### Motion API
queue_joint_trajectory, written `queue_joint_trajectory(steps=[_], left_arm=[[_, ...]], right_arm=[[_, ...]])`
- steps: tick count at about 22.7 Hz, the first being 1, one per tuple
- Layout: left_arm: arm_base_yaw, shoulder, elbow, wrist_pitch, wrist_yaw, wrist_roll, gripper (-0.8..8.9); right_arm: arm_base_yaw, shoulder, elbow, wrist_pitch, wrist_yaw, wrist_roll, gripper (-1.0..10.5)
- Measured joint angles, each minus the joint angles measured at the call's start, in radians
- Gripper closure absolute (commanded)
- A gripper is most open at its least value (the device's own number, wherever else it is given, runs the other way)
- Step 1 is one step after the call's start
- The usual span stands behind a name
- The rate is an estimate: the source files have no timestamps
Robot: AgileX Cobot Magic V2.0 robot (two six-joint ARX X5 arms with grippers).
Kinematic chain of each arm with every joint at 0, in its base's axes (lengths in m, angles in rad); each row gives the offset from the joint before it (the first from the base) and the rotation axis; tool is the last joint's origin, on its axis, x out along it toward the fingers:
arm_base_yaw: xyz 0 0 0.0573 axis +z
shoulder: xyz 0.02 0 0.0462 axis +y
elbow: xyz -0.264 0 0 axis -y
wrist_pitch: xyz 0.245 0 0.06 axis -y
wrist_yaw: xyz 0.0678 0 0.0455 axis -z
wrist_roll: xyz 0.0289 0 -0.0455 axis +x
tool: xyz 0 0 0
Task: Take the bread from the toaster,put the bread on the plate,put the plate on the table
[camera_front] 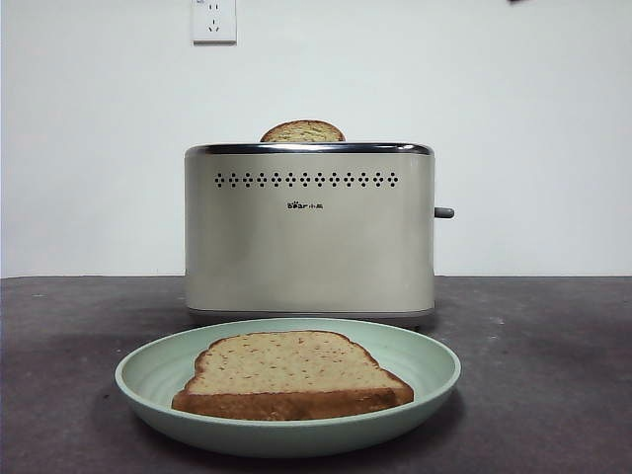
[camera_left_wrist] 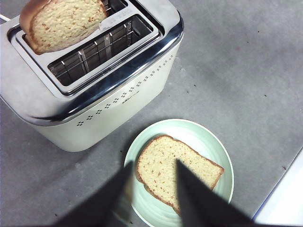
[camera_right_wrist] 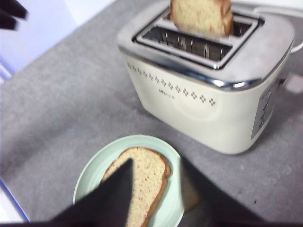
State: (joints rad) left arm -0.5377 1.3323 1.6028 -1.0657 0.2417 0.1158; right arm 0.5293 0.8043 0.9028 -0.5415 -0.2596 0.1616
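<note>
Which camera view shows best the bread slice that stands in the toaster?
The left wrist view: the slice in the toaster shows its broad face. The right wrist view shows it blurred; the front view shows only its domed top.

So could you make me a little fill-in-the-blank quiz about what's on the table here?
1. One bread slice lies flat on the ____.
2. A second slice sticks up out of the ____.
3. The plate rests on the table in ____ of the toaster.
4. Both grippers, left and right, hold ____.

Missing words: plate; toaster; front; nothing
</note>
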Motion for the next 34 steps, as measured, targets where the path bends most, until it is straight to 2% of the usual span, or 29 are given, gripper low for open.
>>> queue_joint_trajectory(steps=[1, 19, 24, 26, 29, 34], left_arm=[[0.0, 0.0, 0.0, 0.0, 0.0, 0.0, 8.13], [0.0, 0.0, 0.0, 0.007, 0.0, -0.002, 8.07], [0.037, -0.013, 0.0, 0.077, 0.0, 0.003, 8.07], [0.101, -0.067, -0.014, 0.151, -0.002, 0.006, 8.07], [0.2, -0.244, -0.116, 0.307, -0.001, 0.009, 8.07], [0.398, -0.546, -0.491, 0.645, -0.002, 0.009, 8.07]], right_arm=[[0.0, -0.012, 0.0, 0.0, 0.002, 0.0, 9.4], [0.0, -0.021, 0.0, -0.022, 0.003, -0.005, 9.4], [0.0, -0.022, 0.0, -0.021, 0.002, -0.004, 9.4], [0.0, -0.022, 0.0, -0.019, 0.003, -0.005, 9.4], [0.0, -0.022, 0.0, -0.019, 0.003, -0.005, 9.4], [0.0, -0.025, 0.0, -0.017, 0.003, -0.005, 9.4]])
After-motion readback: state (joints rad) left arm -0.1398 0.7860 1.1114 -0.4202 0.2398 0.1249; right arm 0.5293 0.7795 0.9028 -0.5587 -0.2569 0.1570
